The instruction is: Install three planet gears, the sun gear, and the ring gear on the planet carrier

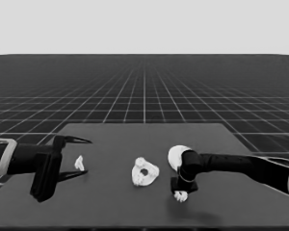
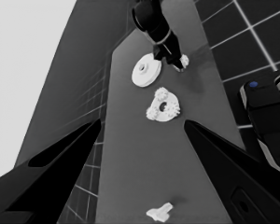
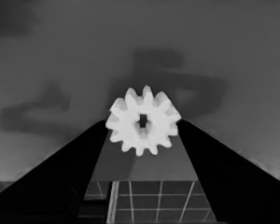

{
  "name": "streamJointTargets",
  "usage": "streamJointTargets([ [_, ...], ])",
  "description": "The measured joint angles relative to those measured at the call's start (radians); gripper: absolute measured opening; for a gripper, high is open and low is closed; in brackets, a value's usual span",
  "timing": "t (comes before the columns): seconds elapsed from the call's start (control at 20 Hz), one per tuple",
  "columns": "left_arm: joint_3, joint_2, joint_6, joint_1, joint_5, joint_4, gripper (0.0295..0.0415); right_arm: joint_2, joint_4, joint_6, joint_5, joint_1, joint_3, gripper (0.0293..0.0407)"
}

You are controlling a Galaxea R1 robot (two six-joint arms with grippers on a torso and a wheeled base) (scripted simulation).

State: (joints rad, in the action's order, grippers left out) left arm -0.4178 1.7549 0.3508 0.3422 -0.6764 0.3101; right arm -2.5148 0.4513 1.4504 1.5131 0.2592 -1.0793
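Grips one small toothed gear (image 3: 143, 120) in the right gripper (image 1: 181, 192), jaws closed on its toothed rim from two opposite sides, bore facing the wrist camera. Holds it low over the front of the counter (image 1: 135, 139), just right of the smaller round part (image 1: 144, 172) and in front of the larger round part (image 1: 177, 156), which lies flat and uncovered behind the right arm. Leaves the left gripper (image 1: 88, 157) parked over the counter's left end, jaws wide apart, with the thin white piece (image 1: 79, 162) lying loose between them.

Seems to count three gears already seated around the rim of the smaller round part in the left wrist view, with the dark middle hole free; hard to confirm the number. Judging from that, takes the gripped gear for the centre one.

To do this step well:
- Lift enough to clear the seated gears before travelling left.
- Keep the gear level, bore pointing straight down.
- Centre over the middle hole, then lower slowly.
- Expect tooth-on-tooth contact; turn the wrist slightly to let the teeth mesh rather than pressing down.
- Part the jaws only once the gear sits flush, then withdraw straight up to avoid dragging a neighbour off its seat.
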Motion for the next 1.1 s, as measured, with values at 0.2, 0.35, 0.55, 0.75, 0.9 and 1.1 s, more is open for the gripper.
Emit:
streamJointTargets([
  [0.2,0.0,0.0,0.0,0.0,0.0,0.0,0.0385,0.0,0.0,0.0,0.0,0.0,0.0,0.031],
  [0.35,0.0,0.0,0.0,0.0,0.0,0.0,0.0385,0.0,0.0,0.0,0.0,0.0,0.0,0.031],
  [0.55,0.0,0.0,0.0,0.0,0.0,0.0,0.0385,0.029,-0.186,0.076,0.049,-0.189,0.119,0.031],
  [0.75,0.0,0.0,0.0,0.0,0.0,0.0,0.0385,0.031,-0.237,0.085,0.051,-0.241,0.129,0.031],
  [0.9,0.0,0.0,0.0,0.0,0.0,0.0,0.0385,0.031,-0.242,0.085,0.051,-0.246,0.13,0.031],
  [1.1,0.0,0.0,0.0,0.0,0.0,0.0,0.0385,-0.487,-0.29,-0.036,0.033,-0.29,-0.512,0.031],
])
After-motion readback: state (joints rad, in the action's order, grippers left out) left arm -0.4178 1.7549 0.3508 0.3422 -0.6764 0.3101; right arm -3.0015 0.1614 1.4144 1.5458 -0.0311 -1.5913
